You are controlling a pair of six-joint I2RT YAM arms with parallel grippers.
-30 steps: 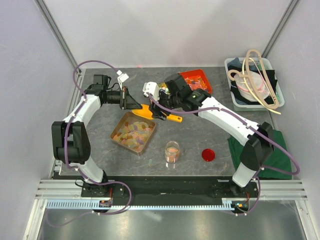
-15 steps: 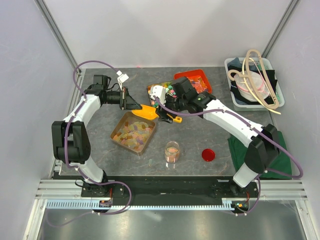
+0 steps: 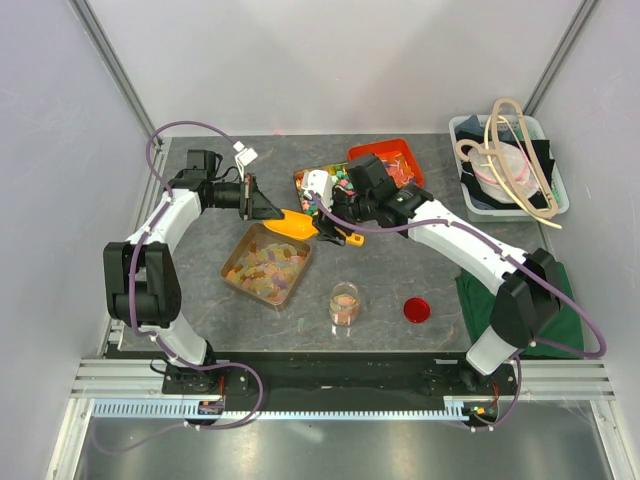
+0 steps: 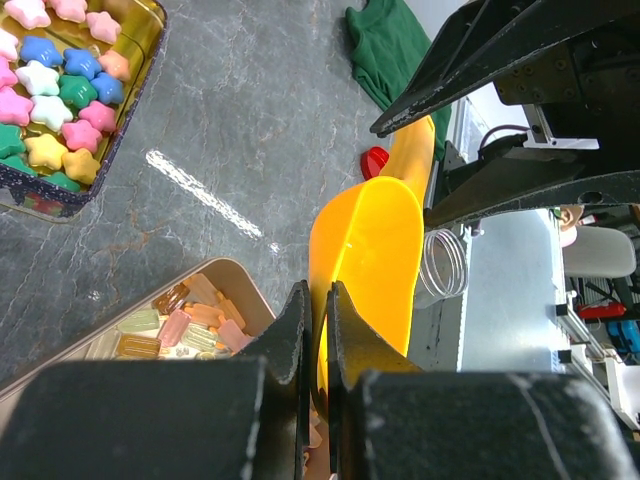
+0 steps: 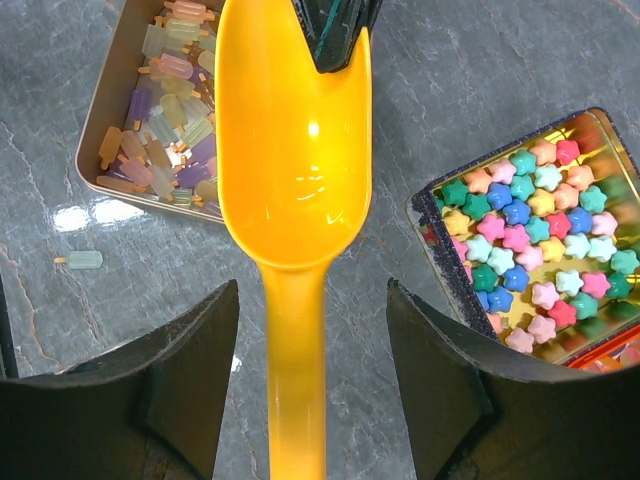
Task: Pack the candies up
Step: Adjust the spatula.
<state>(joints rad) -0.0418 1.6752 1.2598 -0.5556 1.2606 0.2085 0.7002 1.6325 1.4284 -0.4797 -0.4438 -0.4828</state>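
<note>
Noted left gripper (image 3: 262, 208) clenched on the rim of a yellow-orange scoop (image 3: 295, 224), just left of centre in the top view. Confirmed in left wrist view: both black jaws of the left gripper (image 4: 326, 300) pinched tight on the thin wall of the scoop (image 4: 370, 250), low in the middle of the frame.

Noted right gripper (image 3: 335, 225) at centre of the top view, at the handle end of the scoop. Checked in right wrist view: right gripper (image 5: 312, 300) released, one finger on each side of the handle of the scoop (image 5: 295, 170), with a gap showing on both sides; no contact seen.

Located candies (image 3: 266, 265) in a shallow tan tin (image 3: 234, 250), lower left of centre in the top view, just below the scoop bowl. Seen again at upper left of the right wrist view: candies (image 5: 165, 110) as pale pastel pieces, packed loosely, scoop bowl overlapping the right edge of the tin (image 5: 103, 100). Logged one stray piece (image 5: 78, 260) on the grey tabletop at left, just below that tin.

Recorded star candies (image 5: 530, 250) in a second tin, right side of the right wrist view. Also logged a glass jar (image 3: 344, 303) with pinkish-orange contents low centre, a red lid (image 3: 417, 310) to its right, apart from it, a red tray (image 3: 395, 152) above centre, and a green cloth (image 3: 555, 320) at lower right.
</note>
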